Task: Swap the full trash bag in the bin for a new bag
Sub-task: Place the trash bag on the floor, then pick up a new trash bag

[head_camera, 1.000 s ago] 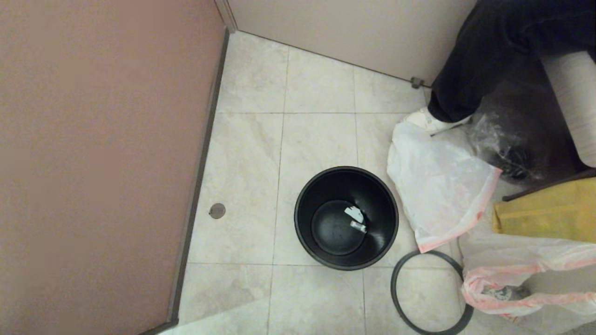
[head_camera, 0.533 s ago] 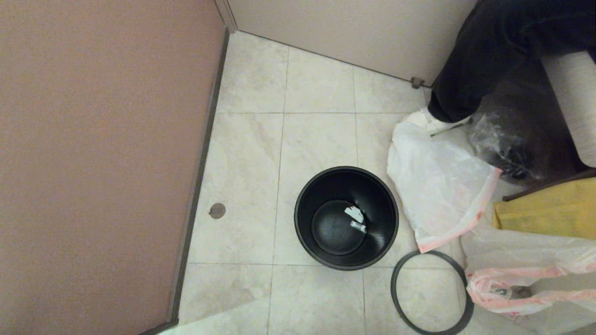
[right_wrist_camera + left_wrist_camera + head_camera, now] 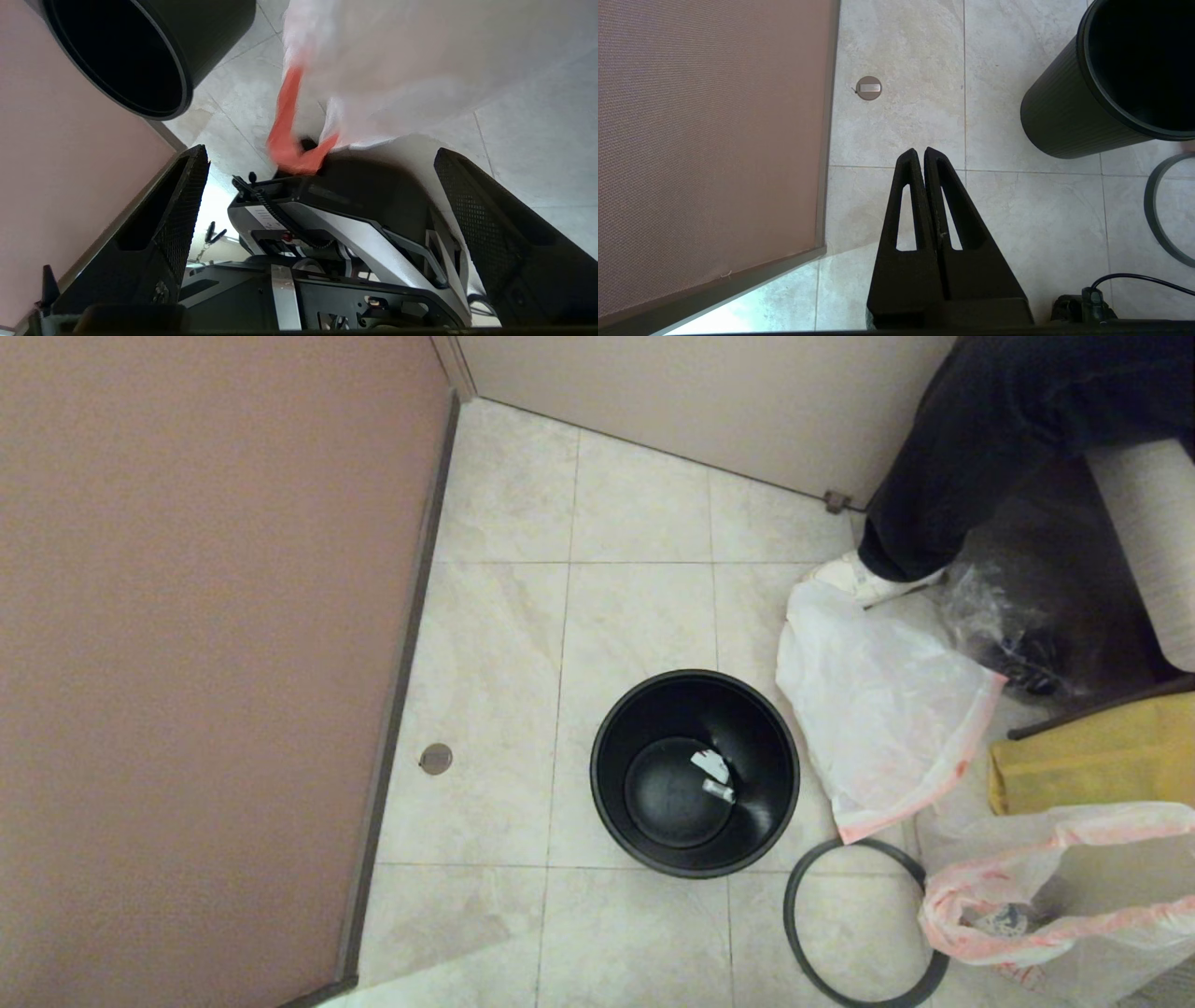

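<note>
My right hand (image 3: pixel 322 158) hangs with fingers apart beside the full trash bag (image 3: pixel 1055 887), right of the bin (image 3: pixel 694 773). The new bag (image 3: pixel 878 709) lies flat further right and closer in, nearer my right arm. My left hand (image 3: pixel 921 156) is pressed together, empty.

1. My head cam sits high and looks steeply down at the tiled floor (image 3: pixel 635 504), with the bin (image 3: pixel 694 773) about dead centre and fairly far below.
2. My left wrist cam rides low behind the left gripper (image 3: pixel 921 151), facing down along the pressed-together fingers at the floor, close in. It catches the bin's wall (image 3: pixel 1069 123) and the floor plug (image 3: pixel 869 87); both show up in the head view too, plug here (image 3: pixel 435 759).
3. My right wrist cam is tilted back, looking between the spread fingers of the right gripper (image 3: pixel 322 154) toward my own base. It shares the bin's mouth (image 3: pixel 140 60) with both other views.
</note>
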You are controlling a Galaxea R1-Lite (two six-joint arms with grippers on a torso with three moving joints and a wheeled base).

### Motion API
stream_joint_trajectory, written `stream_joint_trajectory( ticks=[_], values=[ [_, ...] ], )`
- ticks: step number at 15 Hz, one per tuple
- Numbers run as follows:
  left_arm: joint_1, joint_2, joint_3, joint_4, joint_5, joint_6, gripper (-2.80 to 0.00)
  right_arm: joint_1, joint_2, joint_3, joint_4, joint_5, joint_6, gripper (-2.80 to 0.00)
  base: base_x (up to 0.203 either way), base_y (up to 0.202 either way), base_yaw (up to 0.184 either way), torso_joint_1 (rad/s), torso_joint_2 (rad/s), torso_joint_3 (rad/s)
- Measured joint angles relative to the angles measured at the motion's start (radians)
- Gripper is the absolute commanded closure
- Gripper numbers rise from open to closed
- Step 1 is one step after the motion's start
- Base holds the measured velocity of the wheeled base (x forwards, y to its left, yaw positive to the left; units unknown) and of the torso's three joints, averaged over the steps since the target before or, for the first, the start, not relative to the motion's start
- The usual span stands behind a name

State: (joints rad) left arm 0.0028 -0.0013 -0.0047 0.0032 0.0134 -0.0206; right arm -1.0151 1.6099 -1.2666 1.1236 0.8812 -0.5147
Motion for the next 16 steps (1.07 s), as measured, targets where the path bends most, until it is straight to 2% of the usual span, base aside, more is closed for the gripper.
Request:
stream_joint_trajectory(
  ticks=[6, 9, 10, 13, 16],
  values=[
    [0.0, 0.0, 0.0, 0.001, 0.0, 0.0, 0.0, 0.006, -0.04, -0.013, -0.001, 0.008, 0.001, -2.8, 0.0, 0.0, 0.0, 0.0, 0.0, 0.0],
    [0.0, 0.0, 0.0, 0.0, 0.0, 0.0, 0.0, 0.083, -0.088, -0.012, -0.002, 0.011, 0.021, -2.8, 0.0, 0.0, 0.0, 0.0, 0.0, 0.0],
    [0.0, 0.0, 0.0, 0.0, 0.0, -0.001, 0.0, 0.119, -0.101, -0.016, -0.004, 0.01, 0.034, 0.0, 0.0, 0.0, 0.0, 0.0, 0.0, 0.0],
    [0.0, 0.0, 0.0, 0.0, 0.0, 0.0, 0.0, 0.251, -0.115, -0.093, -0.005, 0.008, 0.12, 0.0, 0.0, 0.0, 0.0, 0.0, 0.0, 0.0],
    [0.0, 0.0, 0.0, 0.0, 0.0, 0.0, 0.0, 0.389, -0.072, -0.246, -0.007, -0.049, 0.273, 0.0, 0.0, 0.0, 0.0, 0.0, 0.0, 0.0]
  ],
)
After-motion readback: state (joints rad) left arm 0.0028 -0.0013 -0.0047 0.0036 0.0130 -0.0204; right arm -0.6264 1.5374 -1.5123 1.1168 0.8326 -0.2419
